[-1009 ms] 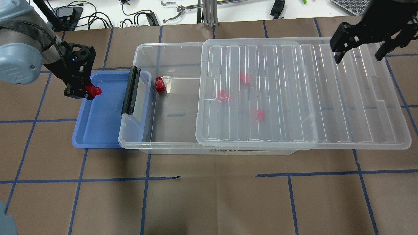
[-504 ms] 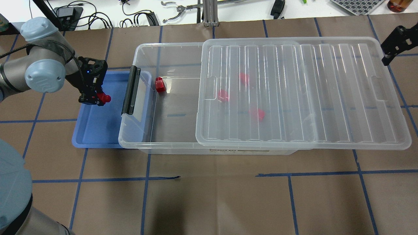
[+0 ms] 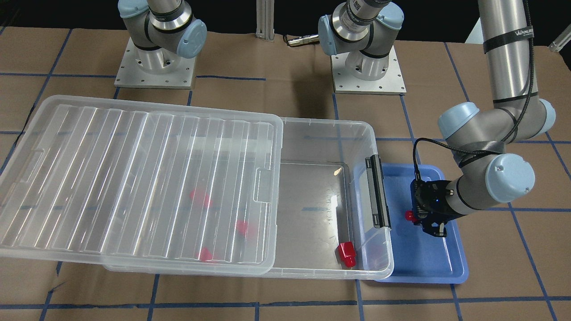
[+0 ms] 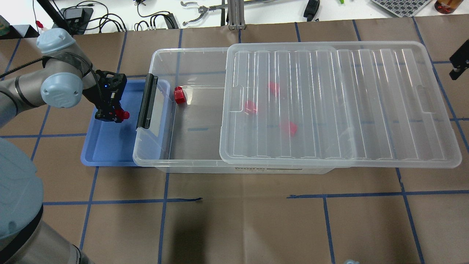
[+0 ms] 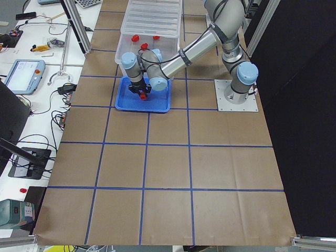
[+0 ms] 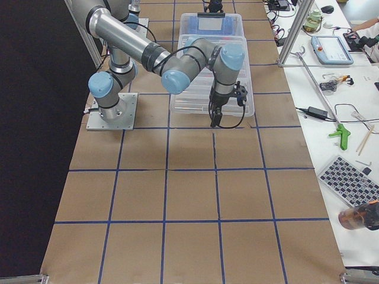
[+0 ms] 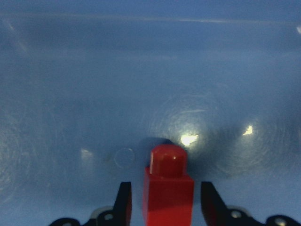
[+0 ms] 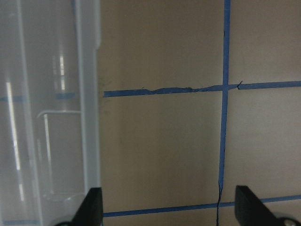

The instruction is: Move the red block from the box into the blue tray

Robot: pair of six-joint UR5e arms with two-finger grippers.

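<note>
My left gripper (image 4: 114,116) is opening to let go of a red block (image 4: 124,115) low over the floor of the blue tray (image 4: 106,146), near the box's latch end. In the left wrist view the red block (image 7: 168,188) sits between the fingers, stub forward, with the tray floor (image 7: 141,84) close beyond it. The clear box (image 4: 161,55) holds another red block (image 4: 179,95) in its open part and three more under its shifted lid (image 4: 366,110). My right gripper (image 8: 169,207) is open and empty over the paper, beside the lid's edge.
The black latch bar (image 4: 146,102) stands on the box end that overlaps the tray's right side. The lid overhangs the box toward my right. Both arm bases (image 3: 368,67) are bolted to the brown paper with blue tape lines.
My left gripper has lowered the red block into the tray. My right arm has drawn back to the right, off the lid.
</note>
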